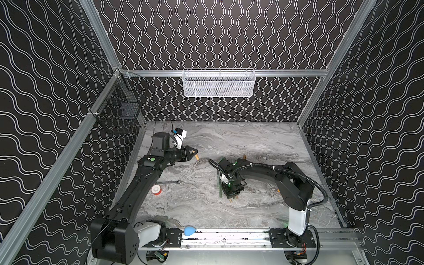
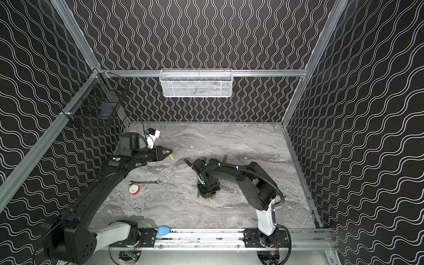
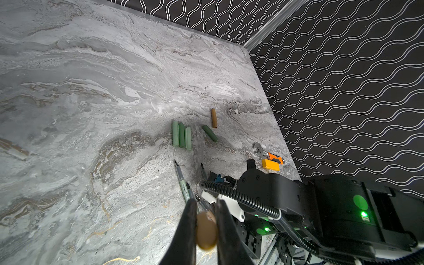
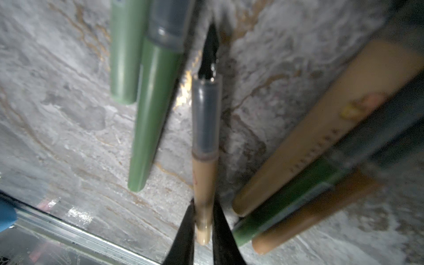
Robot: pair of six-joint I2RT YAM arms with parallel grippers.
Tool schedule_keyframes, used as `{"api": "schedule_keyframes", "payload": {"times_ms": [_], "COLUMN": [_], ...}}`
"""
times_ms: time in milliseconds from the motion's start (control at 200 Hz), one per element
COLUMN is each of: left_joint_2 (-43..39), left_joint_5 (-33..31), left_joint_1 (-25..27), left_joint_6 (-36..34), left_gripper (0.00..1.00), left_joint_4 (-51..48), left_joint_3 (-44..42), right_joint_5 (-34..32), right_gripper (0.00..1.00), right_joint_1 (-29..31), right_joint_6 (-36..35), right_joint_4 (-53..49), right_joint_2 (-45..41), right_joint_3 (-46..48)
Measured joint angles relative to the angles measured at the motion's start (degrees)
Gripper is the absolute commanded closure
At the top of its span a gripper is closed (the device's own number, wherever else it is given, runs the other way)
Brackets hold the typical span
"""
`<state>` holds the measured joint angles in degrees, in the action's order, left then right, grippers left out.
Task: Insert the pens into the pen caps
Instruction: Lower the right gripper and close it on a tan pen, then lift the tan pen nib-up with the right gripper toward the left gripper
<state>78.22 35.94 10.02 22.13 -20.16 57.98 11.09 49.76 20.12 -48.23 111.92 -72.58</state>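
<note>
A tan pen (image 4: 204, 160) is pinched by its blunt end between the jaws of the right gripper (image 4: 203, 203), among other pens (image 4: 146, 110) at the centre of both top views. Left of centre, the left gripper (image 1: 195, 151) clamps a tan cap (image 3: 206, 231) above the marble tabletop (image 1: 252, 142). Three green caps (image 3: 182, 137) lie side by side nearby. A wrench (image 1: 169, 182) and a tape roll (image 1: 156, 190) rest further left.

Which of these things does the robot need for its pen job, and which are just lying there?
For the job: held cap; held pen; loose pens; loose caps.
Just lying about: wrench; tape roll; blue egg.
</note>
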Motion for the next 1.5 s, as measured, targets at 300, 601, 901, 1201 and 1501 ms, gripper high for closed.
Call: {"api": "schedule_keyframes", "payload": {"times_ms": [300, 601, 901, 1201, 1501], "left_joint_2": [0.2, 0.9, 2.9, 7.9, 12.2], "left_joint_5": [0.5, 2.3, 9.5, 18.9, 27.0], "left_joint_1": [-0.2, -0.2, -0.2, -0.2, -0.2], "left_joint_6": [0.0, 0.2, 3.8, 5.4, 2.9], "left_gripper": [0.88, 0.88, 0.88, 0.88, 0.88], "left_joint_4": [1.1, 2.5, 10.0, 14.8, 11.3], "left_joint_3": [-0.3, -0.3, -1.3, 1.4, 5.7], "right_joint_5": [-2.0, -2.5, 6.0, 11.9, 13.4], "right_gripper": [0.88, 0.88, 0.88, 0.88, 0.88], "right_joint_1": [-0.4, -0.8, -1.1, -1.3, -2.6], "right_joint_6": [0.5, 0.8, -4.6, -7.1, -9.2], "right_joint_4": [-1.7, -3.8, 6.8, 17.0, 21.0], "right_joint_2": [-0.2, -5.2, -17.2, -25.9, -30.5], "right_joint_3": [-2.1, -4.1, 1.0, 7.3, 9.7]}}
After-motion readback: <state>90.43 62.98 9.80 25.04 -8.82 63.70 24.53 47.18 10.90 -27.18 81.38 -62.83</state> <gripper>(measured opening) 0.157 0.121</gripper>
